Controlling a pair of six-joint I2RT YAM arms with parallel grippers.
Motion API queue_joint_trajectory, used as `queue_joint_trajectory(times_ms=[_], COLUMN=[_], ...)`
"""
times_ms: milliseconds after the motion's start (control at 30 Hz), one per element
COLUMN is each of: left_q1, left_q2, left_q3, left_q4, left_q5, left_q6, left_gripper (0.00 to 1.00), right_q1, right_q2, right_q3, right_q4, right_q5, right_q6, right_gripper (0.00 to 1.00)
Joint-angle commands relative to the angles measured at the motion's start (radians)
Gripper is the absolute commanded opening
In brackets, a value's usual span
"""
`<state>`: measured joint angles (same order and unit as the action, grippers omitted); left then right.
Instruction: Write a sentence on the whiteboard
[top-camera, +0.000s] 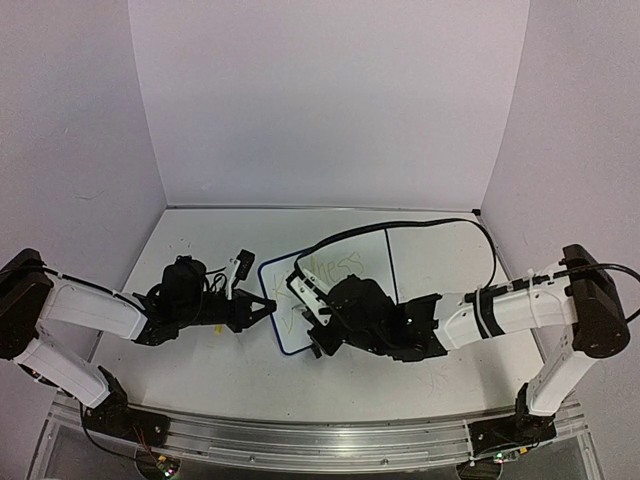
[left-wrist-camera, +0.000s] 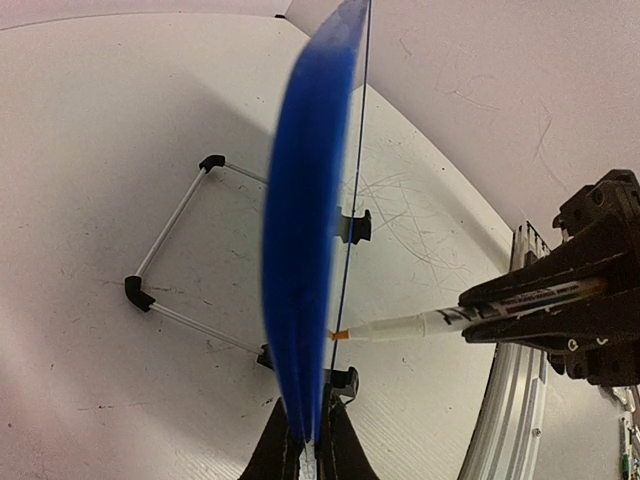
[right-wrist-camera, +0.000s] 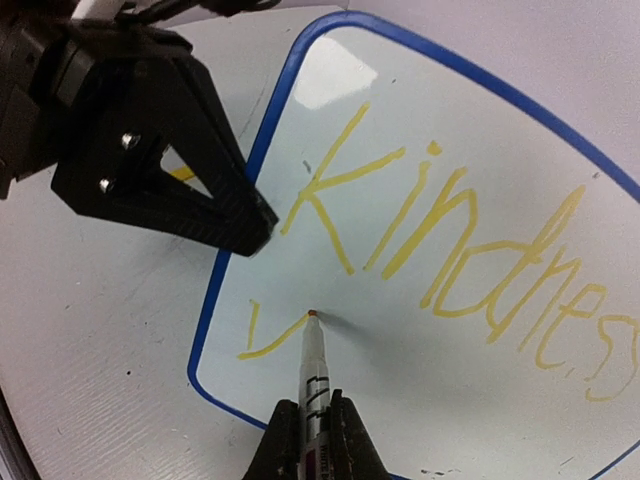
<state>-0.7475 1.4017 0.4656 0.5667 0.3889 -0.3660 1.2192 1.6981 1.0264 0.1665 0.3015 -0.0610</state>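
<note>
The whiteboard (right-wrist-camera: 420, 380), white with a blue frame, stands tilted at the table's middle (top-camera: 365, 262). The sentence (right-wrist-camera: 450, 250) reads "Kindness" in yellow, with a short first stroke (right-wrist-camera: 268, 343) of a second line below it. My right gripper (right-wrist-camera: 315, 432) is shut on a white marker (right-wrist-camera: 314, 372), whose orange tip touches the board at the end of that stroke. My left gripper (left-wrist-camera: 312, 445) is shut on the board's blue edge (left-wrist-camera: 305, 230). Its black fingers (right-wrist-camera: 235, 215) clamp the left frame. In the top view both grippers, the left (top-camera: 262, 308) and the right (top-camera: 312, 320), meet at the board's left side.
The board's wire stand feet (left-wrist-camera: 170, 260) rest on the scuffed tabletop behind it. A black cable (top-camera: 400, 228) arcs over the board's far side. A small yellow object (top-camera: 240, 265) lies by the left arm. An aluminium rail (top-camera: 320, 440) runs along the near edge.
</note>
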Motion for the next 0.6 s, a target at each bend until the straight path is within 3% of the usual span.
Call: queue_joint_trajectory(times_ms=[0, 567], left_q1=[-0.001, -0.001], left_q2=[0.005, 0.009], left_q3=[0.01, 0.015], left_q4=[-0.044, -0.046], left_q5=[-0.041, -0.04], left_q6=[0.031, 0.032], left_gripper=[0.0, 0.0], right_q1=[-0.017, -0.016], right_q2=[-0.028, -0.022], right_q3=[0.001, -0.064], right_q4=[0.056, 0.009], right_q5=[0.069, -0.018], right_q6=[0.01, 0.05], right_gripper=[0.0, 0.0])
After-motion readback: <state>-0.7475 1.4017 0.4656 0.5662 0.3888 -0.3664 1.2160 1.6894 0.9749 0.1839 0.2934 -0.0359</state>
